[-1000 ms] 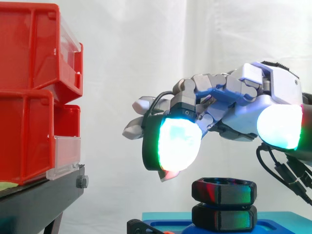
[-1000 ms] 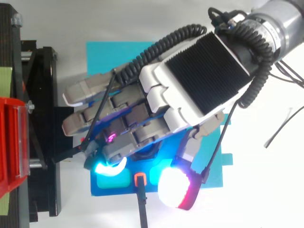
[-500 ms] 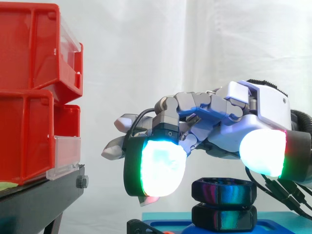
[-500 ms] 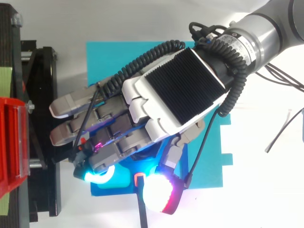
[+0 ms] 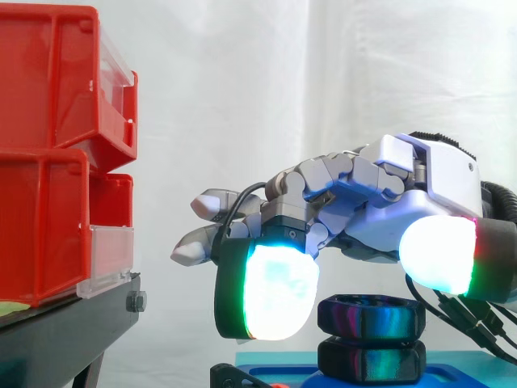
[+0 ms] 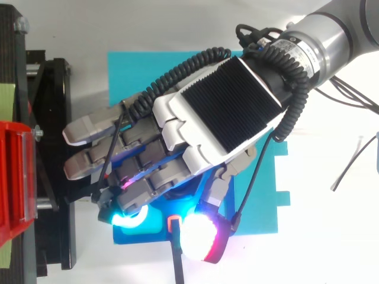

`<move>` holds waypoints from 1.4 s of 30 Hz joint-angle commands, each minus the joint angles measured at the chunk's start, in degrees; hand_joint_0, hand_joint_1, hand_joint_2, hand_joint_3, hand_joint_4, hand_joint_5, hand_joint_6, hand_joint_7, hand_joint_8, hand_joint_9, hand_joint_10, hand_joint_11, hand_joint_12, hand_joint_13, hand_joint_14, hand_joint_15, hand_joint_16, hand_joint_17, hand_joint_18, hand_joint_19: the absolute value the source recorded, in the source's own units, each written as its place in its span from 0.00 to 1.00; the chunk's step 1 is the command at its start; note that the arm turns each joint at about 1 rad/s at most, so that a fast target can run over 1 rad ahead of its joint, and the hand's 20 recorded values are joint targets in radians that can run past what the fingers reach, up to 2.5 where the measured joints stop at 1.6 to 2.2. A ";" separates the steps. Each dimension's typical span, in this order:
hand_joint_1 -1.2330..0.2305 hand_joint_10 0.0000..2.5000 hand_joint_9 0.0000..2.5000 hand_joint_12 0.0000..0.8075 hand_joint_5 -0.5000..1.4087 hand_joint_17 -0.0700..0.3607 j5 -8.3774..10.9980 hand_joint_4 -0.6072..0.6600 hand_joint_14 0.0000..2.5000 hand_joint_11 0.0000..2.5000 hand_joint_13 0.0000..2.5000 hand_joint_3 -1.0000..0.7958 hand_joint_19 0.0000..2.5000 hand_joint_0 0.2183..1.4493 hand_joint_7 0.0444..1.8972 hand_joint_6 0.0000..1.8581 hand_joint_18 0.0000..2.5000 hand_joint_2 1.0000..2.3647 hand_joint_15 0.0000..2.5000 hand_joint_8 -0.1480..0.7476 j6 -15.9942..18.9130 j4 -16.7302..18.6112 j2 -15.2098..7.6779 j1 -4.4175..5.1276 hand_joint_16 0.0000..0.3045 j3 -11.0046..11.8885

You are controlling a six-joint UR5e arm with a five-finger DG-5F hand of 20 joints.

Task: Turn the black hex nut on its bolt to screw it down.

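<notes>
Black and six-sided, the hex nut (image 5: 371, 317) is sitting at the top of its bolt, directly over a second black hex piece (image 5: 371, 360) of the same shape. That makes two stacked hex pieces, both standing on one blue base (image 5: 460, 360).

In the side view, the hand (image 5: 420, 190) is hovering just above this stack, palm facing down. Its fingers are standing apart and are closing on nothing. One finger is bending downward, and its glowing pad (image 5: 275, 291) is hanging at the nut's left edge; whether it is touching the nut cannot be told. The thumb pad (image 5: 440, 255) is glowing white, with red and green at its rim, above and to the right of the nut and clear of it. Two more fingers are reaching out straight toward the bins.

From above, the hand (image 6: 225, 112) is covering the middle of the blue base (image 6: 148, 71), and both glowing pads are lying toward the base's near edge, side by side with a gap between them.

Two red bins, upper (image 5: 48, 73) and lower (image 5: 40, 226), are resting one above the other on one black stand (image 5: 65, 335), well apart from the nut.
</notes>
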 commanded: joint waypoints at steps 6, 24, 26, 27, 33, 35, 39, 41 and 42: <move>0.59 0.00 0.35 0.36 0.21 0.33 -0.42 0.61 0.00 0.13 0.18 0.28 0.02 0.25 0.48 0.44 0.04 0.00 0.03 0.45 0.03 0.39 -0.03 -0.16 0.10 0.02; 0.59 0.01 0.36 0.36 0.21 0.33 -1.21 0.61 0.00 0.13 0.18 0.28 0.02 0.25 0.49 0.44 0.04 0.00 0.04 0.46 0.12 0.39 0.05 -0.69 0.10 -0.06; 0.59 0.00 0.36 0.36 0.21 0.33 -1.30 0.62 0.00 0.13 0.19 0.28 0.03 0.25 0.50 0.44 0.04 0.00 0.04 0.45 0.03 0.39 -0.03 -0.78 0.10 0.02; 0.59 0.00 0.36 0.36 0.21 0.33 -1.30 0.61 0.00 0.13 0.19 0.28 0.03 0.25 0.49 0.44 0.04 0.00 0.04 0.45 0.03 0.39 0.05 -0.78 0.10 0.02; 0.59 0.00 0.37 0.36 0.21 0.33 -2.09 0.61 0.00 0.13 0.19 0.28 0.03 0.25 0.49 0.44 0.04 0.00 0.04 0.45 -0.14 0.39 -0.03 -1.39 0.10 -0.06; 0.59 0.01 0.37 0.36 0.21 0.32 -2.53 0.62 0.00 0.13 0.19 0.28 0.03 0.25 0.49 0.44 0.05 0.00 0.04 0.45 -0.41 0.39 -0.03 -1.57 0.10 0.02; 0.59 0.01 0.37 0.36 0.21 0.32 -2.70 0.61 0.00 0.13 0.19 0.28 0.03 0.25 0.49 0.44 0.05 0.00 0.04 0.45 -0.76 0.39 -0.12 -1.83 0.10 -0.06; 0.59 0.00 0.37 0.36 0.21 0.32 -2.79 0.61 0.00 0.13 0.19 0.28 0.03 0.25 0.49 0.44 0.05 0.00 0.04 0.46 -1.11 0.39 -0.12 -2.01 0.10 -0.15; 0.59 0.00 0.37 0.36 0.21 0.32 -2.79 0.62 0.00 0.13 0.19 0.28 0.03 0.25 0.49 0.44 0.05 0.00 0.04 0.45 -1.11 0.39 -0.12 -2.01 0.10 -0.15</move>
